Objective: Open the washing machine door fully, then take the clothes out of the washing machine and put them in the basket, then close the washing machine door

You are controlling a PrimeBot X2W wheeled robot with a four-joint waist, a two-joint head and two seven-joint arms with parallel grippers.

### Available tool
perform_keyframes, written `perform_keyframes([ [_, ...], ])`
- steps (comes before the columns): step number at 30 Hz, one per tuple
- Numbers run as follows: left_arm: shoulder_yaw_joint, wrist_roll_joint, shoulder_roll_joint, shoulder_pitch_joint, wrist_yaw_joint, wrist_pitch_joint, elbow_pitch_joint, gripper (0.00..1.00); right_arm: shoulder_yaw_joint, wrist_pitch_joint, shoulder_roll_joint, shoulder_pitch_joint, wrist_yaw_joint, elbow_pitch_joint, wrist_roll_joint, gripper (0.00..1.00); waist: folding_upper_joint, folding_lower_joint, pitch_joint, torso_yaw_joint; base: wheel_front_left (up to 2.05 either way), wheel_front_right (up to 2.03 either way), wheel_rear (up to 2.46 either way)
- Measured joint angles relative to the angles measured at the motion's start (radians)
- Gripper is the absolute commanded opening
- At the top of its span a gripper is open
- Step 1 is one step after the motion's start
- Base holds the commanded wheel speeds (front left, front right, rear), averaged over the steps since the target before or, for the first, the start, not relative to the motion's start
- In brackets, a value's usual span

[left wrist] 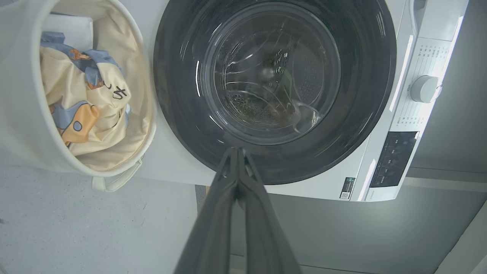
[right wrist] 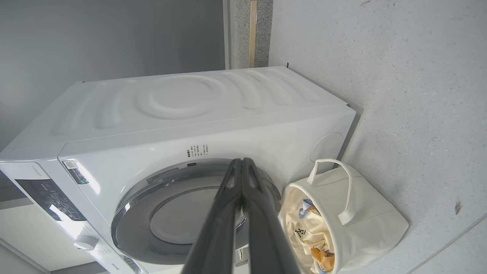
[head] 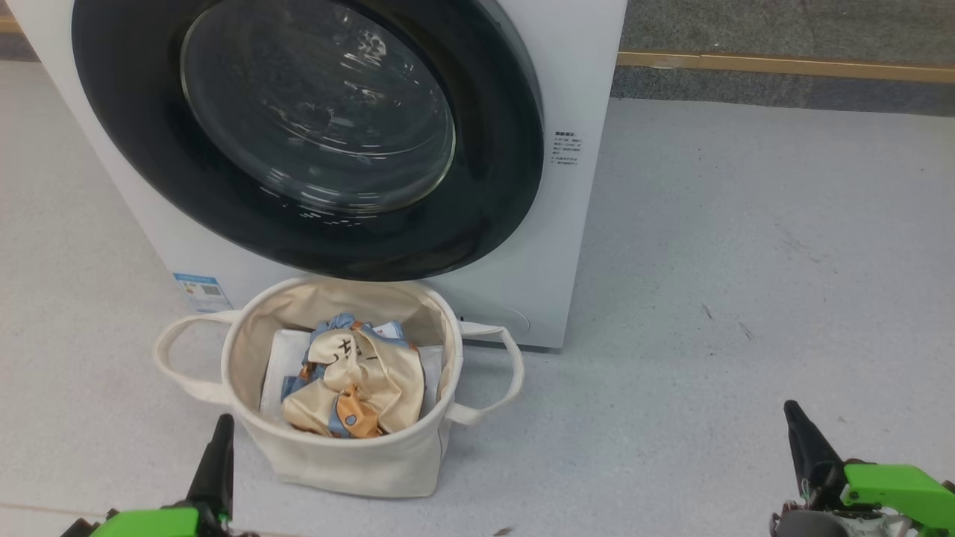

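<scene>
Much of the washing machine (head: 578, 239) is cut off at the top edge of our head view, and the upper arc of its door (head: 313, 134) goes with it. Through the bulging glass we make out only reflections and a dim hint of the perforated drum (left wrist: 243, 104); whether anything lies inside, we cannot tell. The small print (head: 565, 149) beside the door on the white front is too fine to read. So are the blue sticker (head: 200, 292) at the lower left corner and, in our left wrist view, the markings on the dark control panel (left wrist: 393, 158) and around the dial (left wrist: 425, 88). The door is round and glossy black at the rim, and it sits flat against the machine's front.

The basket (head: 358, 462), cream canvas with two loop handles, stands on the floor (head: 709, 298) just in front of the machine, below the door. The clothes (head: 358, 380) lie crumpled in it. On top is a cream piece with blue and orange patches and dark brush-like writing we cannot read, and it covers most of a light blue one. A white folded pad (head: 277, 365) under them shows at its edges only.

Our left pincer (head: 222, 429) is clenched on nothing, low at the left near the basket's rim. Our right pincer (head: 792, 412) is likewise clenched and bare, well apart at the right. Both arms are cut off by the bottom edge.
</scene>
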Motion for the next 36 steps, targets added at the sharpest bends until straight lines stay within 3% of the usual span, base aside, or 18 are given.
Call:
perform_keyframes([
  [36,0.0,0.0,0.0,0.0,0.0,0.0,0.0,0.0,0.0,0.0,0.0,0.0,0.0,0.0,0.0,0.0,0.0,0.0,0.0,0.0,0.0,0.0,0.0],
])
